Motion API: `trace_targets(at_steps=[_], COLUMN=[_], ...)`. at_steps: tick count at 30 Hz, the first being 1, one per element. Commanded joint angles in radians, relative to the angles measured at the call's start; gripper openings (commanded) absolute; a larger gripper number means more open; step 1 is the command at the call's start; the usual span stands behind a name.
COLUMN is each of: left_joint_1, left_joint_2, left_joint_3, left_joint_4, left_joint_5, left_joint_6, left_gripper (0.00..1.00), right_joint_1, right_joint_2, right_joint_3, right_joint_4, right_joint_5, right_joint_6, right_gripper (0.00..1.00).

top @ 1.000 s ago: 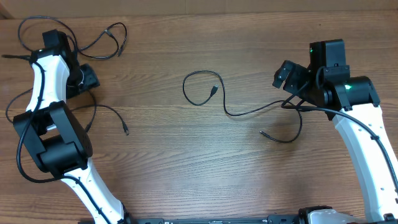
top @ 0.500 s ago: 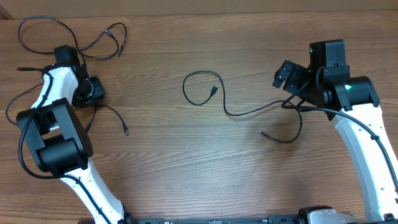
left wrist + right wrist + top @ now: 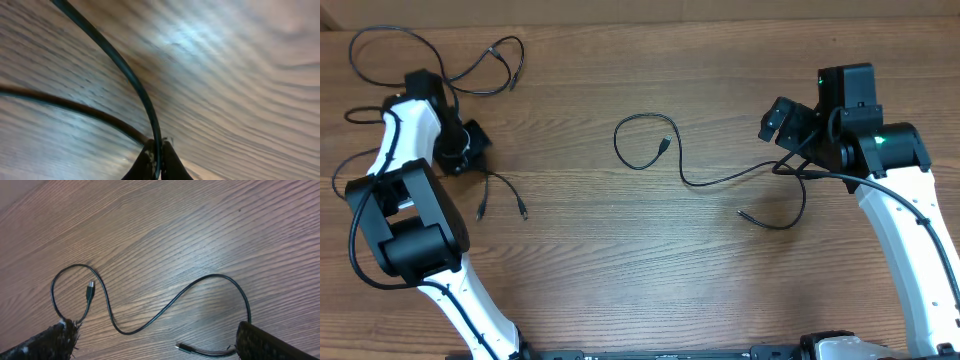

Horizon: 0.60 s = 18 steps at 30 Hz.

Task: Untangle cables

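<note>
Overhead, three thin black cables lie apart on the wooden bench (image 3: 620,260). The far cable (image 3: 495,52) sprawls in loose loops at the top-left corner. The short cable (image 3: 520,205) trails from the left tool (image 3: 465,150), its two ends resting on the bench nearby. The long cable (image 3: 715,183) curls into a loop at mid-bench, then snakes right, passing under the right tool (image 3: 780,122).

From above, the left tool's grip cannot be read. Its own wrist camera, very close to the wood, shows it: the fingertips (image 3: 150,162) are pressed together on the short cable (image 3: 142,95), with two strands running away up and to the left.

The right wrist view shows that tool spread wide with nothing in it. Its two fingers (image 3: 55,342) sit at the bottom corners. The long cable (image 3: 165,311) lies flat on the bench between them, its plug (image 3: 90,290) inside the loop.
</note>
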<state>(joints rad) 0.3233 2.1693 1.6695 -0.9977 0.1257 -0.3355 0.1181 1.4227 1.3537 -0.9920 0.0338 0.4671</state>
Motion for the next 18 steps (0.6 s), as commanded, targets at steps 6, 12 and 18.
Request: trace_targets(at_steps=[6,12,18], left_joint_1=[0.019,0.022,0.023], left_joint_2=[0.003,0.003,0.003], left_joint_3=[0.101,0.1,0.101], left_joint_4=[-0.112,-0.181,-0.215], left_joint_5=[0.177,0.156,0.165], left_joint_6=[-0.1,-0.099,-0.088], left_gripper=[0.04,0.1,0.5], right_joint_1=[-0.002,-0.002,-0.002], right_joint_2=[-0.002,-0.002,-0.002], right_joint_3=[0.001,0.001,0.001], right_joint_4=[0.002,0.002,0.002], right_joint_5=[0.01,0.01,0.01], right_joint_6=[-0.003,-0.003,-0.003], right_gripper=[1.0,1.0,1.0])
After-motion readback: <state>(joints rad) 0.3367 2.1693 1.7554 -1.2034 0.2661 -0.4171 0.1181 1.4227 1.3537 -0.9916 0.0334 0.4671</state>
